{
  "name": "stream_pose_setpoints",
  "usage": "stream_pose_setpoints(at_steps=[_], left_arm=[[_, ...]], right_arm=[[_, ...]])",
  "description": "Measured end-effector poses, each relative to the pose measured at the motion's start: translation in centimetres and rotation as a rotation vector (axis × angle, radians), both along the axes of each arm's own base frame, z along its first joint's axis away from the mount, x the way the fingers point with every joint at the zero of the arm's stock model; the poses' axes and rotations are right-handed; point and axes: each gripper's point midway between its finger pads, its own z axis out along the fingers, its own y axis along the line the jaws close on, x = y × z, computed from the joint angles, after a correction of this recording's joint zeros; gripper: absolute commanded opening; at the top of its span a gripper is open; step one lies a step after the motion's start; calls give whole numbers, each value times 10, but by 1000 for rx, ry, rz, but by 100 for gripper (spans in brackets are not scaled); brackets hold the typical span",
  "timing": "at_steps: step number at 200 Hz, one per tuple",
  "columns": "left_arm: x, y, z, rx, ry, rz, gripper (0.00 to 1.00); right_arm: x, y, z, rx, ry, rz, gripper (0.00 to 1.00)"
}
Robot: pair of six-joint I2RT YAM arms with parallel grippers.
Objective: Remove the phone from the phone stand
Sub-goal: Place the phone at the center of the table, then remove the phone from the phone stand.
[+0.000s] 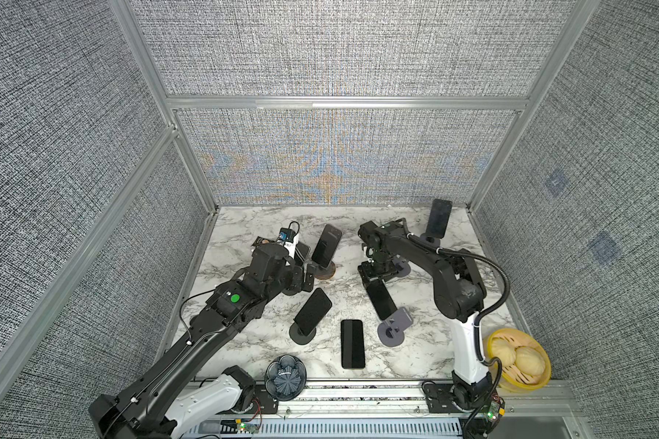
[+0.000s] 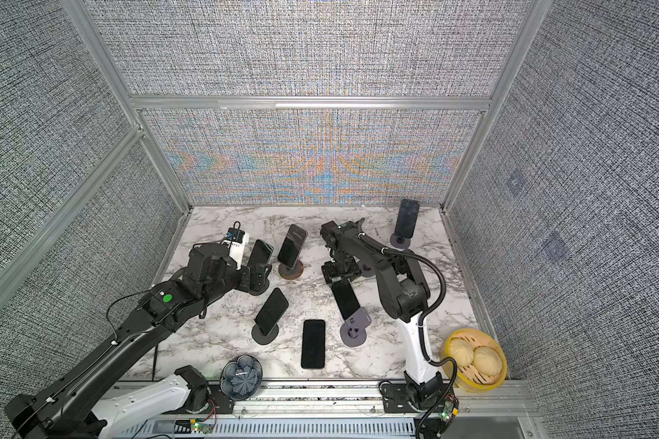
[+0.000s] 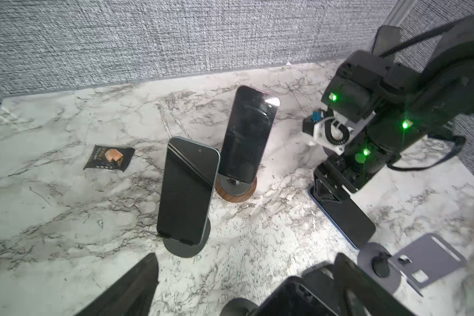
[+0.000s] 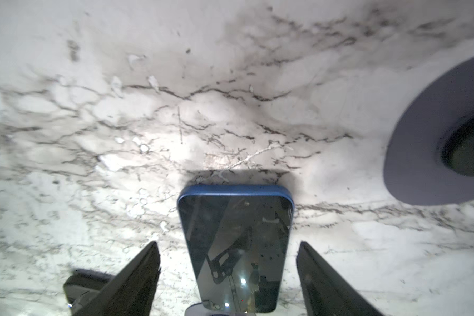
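Note:
A blue-edged phone (image 1: pixel 381 300) (image 4: pixel 236 219) lies low on the marble, screen up. One end meets the grey phone stand (image 1: pixel 394 327) (image 3: pixel 422 260); whether it rests on the stand I cannot tell. My right gripper (image 1: pixel 373 275) (image 4: pixel 227 243) is over the phone's other end, open, with a gap between each finger and the phone's sides. My left gripper (image 1: pixel 305 279) (image 3: pixel 246 255) is open and empty, near a second phone (image 3: pixel 188 191) that leans upright on a dark round stand (image 3: pixel 186 246).
More phones on stands: wooden base (image 1: pixel 327 245), black base (image 1: pixel 312 311), back right (image 1: pixel 438 218). One phone (image 1: pixel 352 344) lies flat near the front. A grey round base (image 4: pixel 433 142) sits by the right gripper. Blue bowl (image 1: pixel 285 377), yellow bun basket (image 1: pixel 518 359), snack packet (image 3: pixel 108 157).

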Motion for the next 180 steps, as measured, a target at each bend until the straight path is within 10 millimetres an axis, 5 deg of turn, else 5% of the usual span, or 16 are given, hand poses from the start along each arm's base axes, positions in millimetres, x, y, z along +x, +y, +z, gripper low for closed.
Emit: stream_pose_setpoints(at_steps=[96,180], left_arm=[[-76,-30,-37,70,274,-460,99],[-67,-42,-67,165,345,-563,99]], right_arm=[[5,-11,129,191,-387,-104,99],[-38,-43,155,335,-720,-73,99]])
